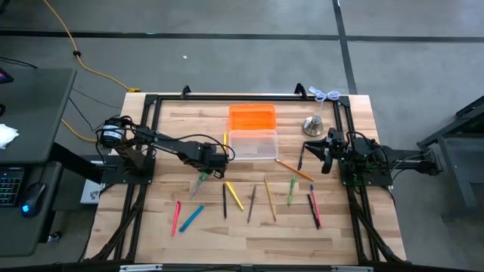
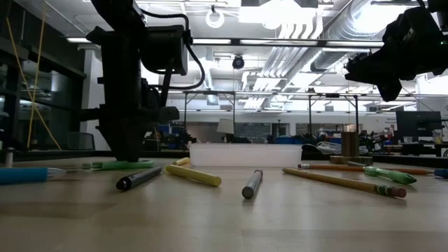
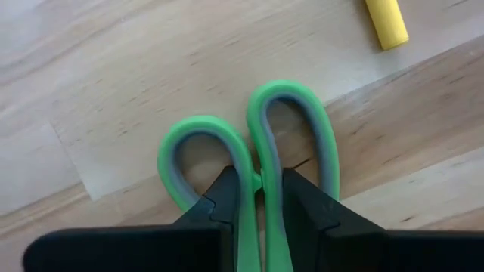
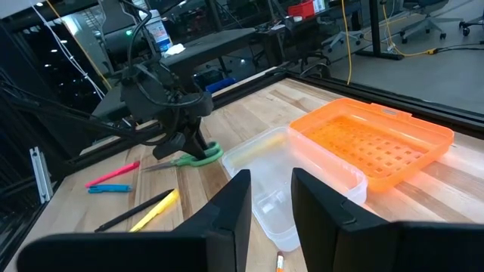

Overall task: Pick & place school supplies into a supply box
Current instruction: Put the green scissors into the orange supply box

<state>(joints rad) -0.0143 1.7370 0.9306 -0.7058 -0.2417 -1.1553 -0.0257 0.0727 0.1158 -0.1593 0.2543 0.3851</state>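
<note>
Your left pincer [image 3: 261, 198] is clamped on the green-handled scissors [image 3: 257, 143], which lie on the worktop [image 1: 355, 227] just beside the clear supply box [image 1: 253, 144]. Your right pincer [image 4: 271, 198] hangs above the worktop's right side, fingers narrowly parted, holding nothing.

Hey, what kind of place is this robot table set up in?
Likely an open lab or workshop: exposed ceiling ducts, rows of cluttered workbenches, and a desk with a keyboard beside the table.
</note>
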